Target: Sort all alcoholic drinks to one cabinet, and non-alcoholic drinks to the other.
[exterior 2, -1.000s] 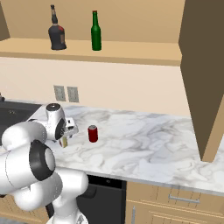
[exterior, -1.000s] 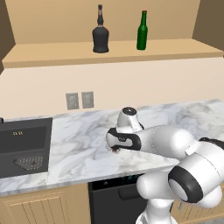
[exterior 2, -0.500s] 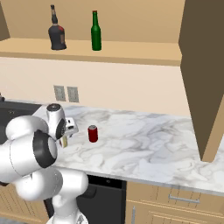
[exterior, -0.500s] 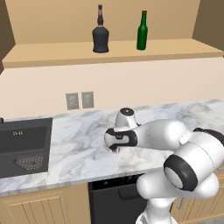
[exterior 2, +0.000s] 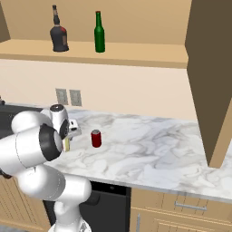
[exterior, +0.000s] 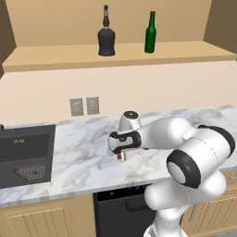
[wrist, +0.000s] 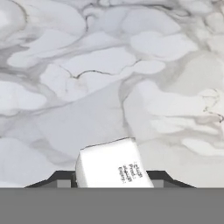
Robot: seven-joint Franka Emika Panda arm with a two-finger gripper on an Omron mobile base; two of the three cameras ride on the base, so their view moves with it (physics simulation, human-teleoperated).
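My gripper (exterior: 121,155) hangs low over the marble counter (exterior: 83,152), pointing down. Its dark fingertips (wrist: 61,178) press against both sides of the tiny white carton (wrist: 111,164), which is held just off the counter (wrist: 109,65). The carton's red mark shows under the hand (exterior: 121,158). The gripper (exterior 2: 67,144) stands just left of the short red can (exterior 2: 95,138). Up in the open wall cabinet (exterior: 55,23) the squat black bottle (exterior: 106,39) and the slim green bottle (exterior: 149,33) stand upright on its shelf. Both bottles (exterior 2: 59,36) (exterior 2: 99,32) are far above the hand.
A dark sink (exterior: 25,152) is set into the counter at the left. Two wall outlets (exterior: 84,106) sit on the backsplash. The open cabinet door (exterior 2: 210,77) juts out at the right. A dark appliance front (exterior: 120,208) lies below the counter edge.
The hand has risen slightly, with the carton between its fingers. Its fingers have closed in from wide open onto the carton's sides. Bottles and can have not moved.
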